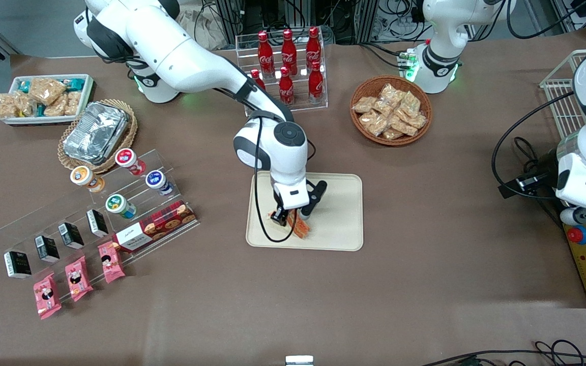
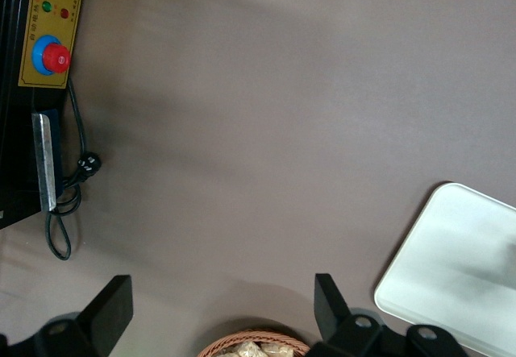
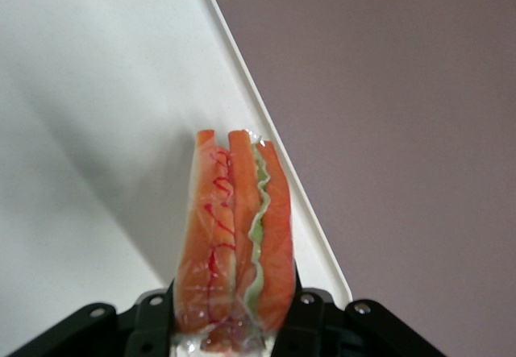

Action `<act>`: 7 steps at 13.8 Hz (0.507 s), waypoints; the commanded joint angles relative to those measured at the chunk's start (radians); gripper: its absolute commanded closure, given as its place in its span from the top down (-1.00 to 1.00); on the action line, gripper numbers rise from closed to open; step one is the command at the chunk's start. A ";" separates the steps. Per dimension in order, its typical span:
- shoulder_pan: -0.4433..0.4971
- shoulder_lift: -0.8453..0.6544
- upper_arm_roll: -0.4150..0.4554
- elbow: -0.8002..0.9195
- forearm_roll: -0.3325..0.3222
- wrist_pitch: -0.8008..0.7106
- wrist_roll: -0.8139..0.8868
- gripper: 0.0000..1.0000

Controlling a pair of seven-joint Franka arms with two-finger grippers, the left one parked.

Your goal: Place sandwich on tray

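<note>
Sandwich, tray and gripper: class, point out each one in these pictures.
sandwich [image 3: 234, 236], right wrist view, on its orange layered edge.
tray [image 1: 339, 203], front view, on its bare floor.
gripper [image 1: 290, 221], front view, over the tray, between its fingertips.

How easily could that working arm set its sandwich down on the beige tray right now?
Probably easily: the gripper hangs over the tray, shut on the sandwich, near the rim closest to the front camera. Nothing else seems to sit on the tray.
</note>
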 commanded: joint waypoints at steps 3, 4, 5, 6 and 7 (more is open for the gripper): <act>-0.035 0.016 0.006 0.016 0.103 0.019 0.014 0.99; -0.036 0.005 0.006 0.018 0.187 0.016 0.014 0.99; -0.035 -0.015 0.005 0.019 0.249 0.006 0.014 0.99; -0.035 -0.038 0.005 0.019 0.274 -0.002 0.013 0.99; -0.038 -0.067 0.005 0.018 0.276 -0.028 0.013 0.99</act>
